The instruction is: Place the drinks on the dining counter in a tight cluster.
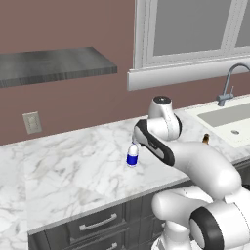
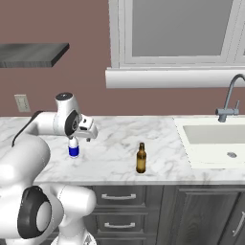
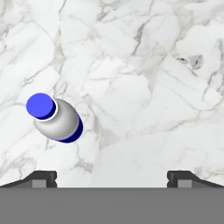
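Here the hand (image 3: 112, 178) is hanging wide open and empty above the water bottle (image 3: 54, 119). That bottle is standing upright on the bench (image 3: 144, 87), the beer bottle (image 2: 141, 158) well apart from it.

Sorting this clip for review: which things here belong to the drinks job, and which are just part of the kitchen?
Job:
water bottle, upright on the marble wall counter
beer bottle, upright on the same counter
hand, open, above the water bottle

Just there:
sink
tap
shelf
wall socket

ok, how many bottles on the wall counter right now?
2. Water bottle stands under the open gripper, off toward one fingertip. Beer bottle stands near the counter's front edge, toward the sink. The arm could hide others.
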